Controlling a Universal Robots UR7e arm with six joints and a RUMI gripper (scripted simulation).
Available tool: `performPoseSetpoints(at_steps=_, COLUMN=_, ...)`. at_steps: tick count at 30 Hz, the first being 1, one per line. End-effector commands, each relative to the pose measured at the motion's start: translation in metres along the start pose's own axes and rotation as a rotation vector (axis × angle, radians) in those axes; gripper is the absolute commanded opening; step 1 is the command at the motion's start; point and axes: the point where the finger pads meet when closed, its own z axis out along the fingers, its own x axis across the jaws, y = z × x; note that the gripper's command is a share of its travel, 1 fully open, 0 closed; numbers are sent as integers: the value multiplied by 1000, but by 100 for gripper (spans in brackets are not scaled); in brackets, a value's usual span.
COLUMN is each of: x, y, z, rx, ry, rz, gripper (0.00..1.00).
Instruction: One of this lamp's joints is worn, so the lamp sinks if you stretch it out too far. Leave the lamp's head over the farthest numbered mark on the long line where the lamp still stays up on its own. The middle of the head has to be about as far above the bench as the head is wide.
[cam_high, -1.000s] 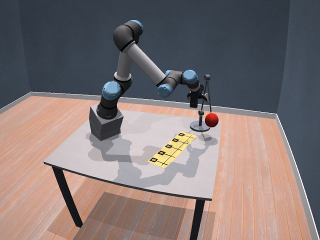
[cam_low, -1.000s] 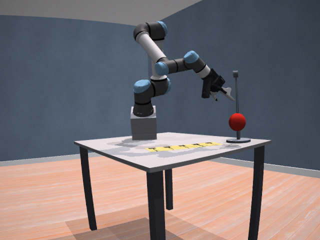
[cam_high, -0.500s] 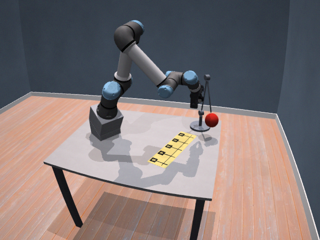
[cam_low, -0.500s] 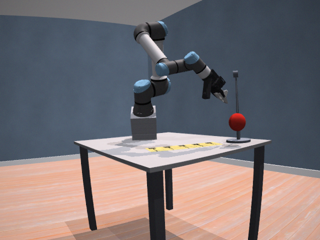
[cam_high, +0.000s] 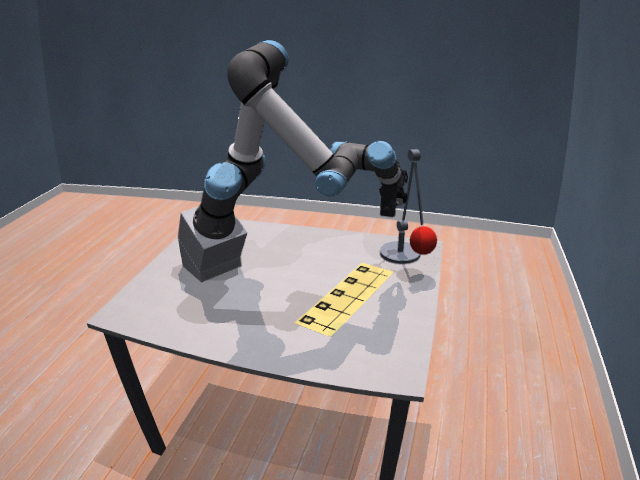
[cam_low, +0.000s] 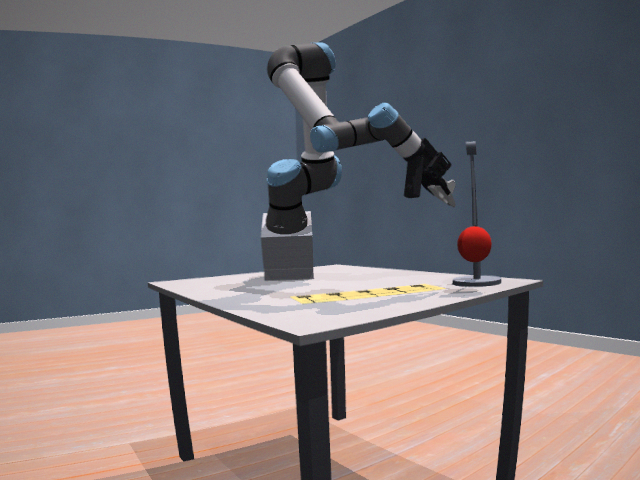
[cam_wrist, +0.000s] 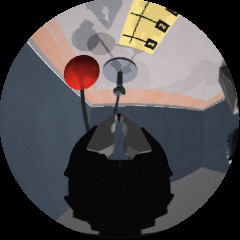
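The lamp stands on a round grey base (cam_high: 393, 255) (cam_low: 463, 282) (cam_wrist: 107, 70) at the bench's far right. Its folded arms meet at a high top joint (cam_high: 414, 155) (cam_low: 470, 148). The red head (cam_high: 423, 240) (cam_low: 474, 244) (cam_wrist: 81, 72) hangs above the bench beside the base, off the marked strip. The yellow strip (cam_high: 330, 331) (cam_low: 330, 298) (cam_wrist: 129, 30) carries a long line with several cross marks; their numbers are unreadable. My gripper (cam_low: 453, 204) (cam_wrist: 118, 113) is shut and empty, tilted down. Its tips are close to the lower lamp arm, with a gap in the exterior view; the wrist view overlaps them.
The robot's pedestal (cam_high: 209, 258) (cam_low: 287, 258) stands at the left of the bench (cam_high: 361, 369). The strip lies between the lamp base and the bench's front. The right bench edge is close to the lamp. The upper lamp arm slopes from the top joint to the head.
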Motion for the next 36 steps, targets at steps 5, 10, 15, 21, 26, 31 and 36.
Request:
performPoseSetpoints(at_steps=5, x=0, y=1, z=0, rx=0, ry=-1, rz=-1, gripper=0)
performPoseSetpoints(at_steps=10, x=0, y=1, z=0, rx=-1, ry=-1, rz=-1, gripper=0)
performPoseSetpoints(at_steps=15, x=0, y=1, z=0, rx=-1, ry=-1, rz=-1, gripper=100)
performPoseSetpoints(at_steps=21, x=0, y=1, z=0, rx=-1, ry=-1, rz=-1, gripper=100)
performPoseSetpoints(at_steps=26, x=0, y=1, z=0, rx=-1, ry=-1, rz=-1, gripper=100)
performPoseSetpoints(at_steps=31, x=-8, y=2, z=-13, rx=-1, ry=-1, rz=-1, gripper=100)
performPoseSetpoints(at_steps=36, x=-21, y=5, z=-34, rx=-1, ry=-1, rz=-1, gripper=100)
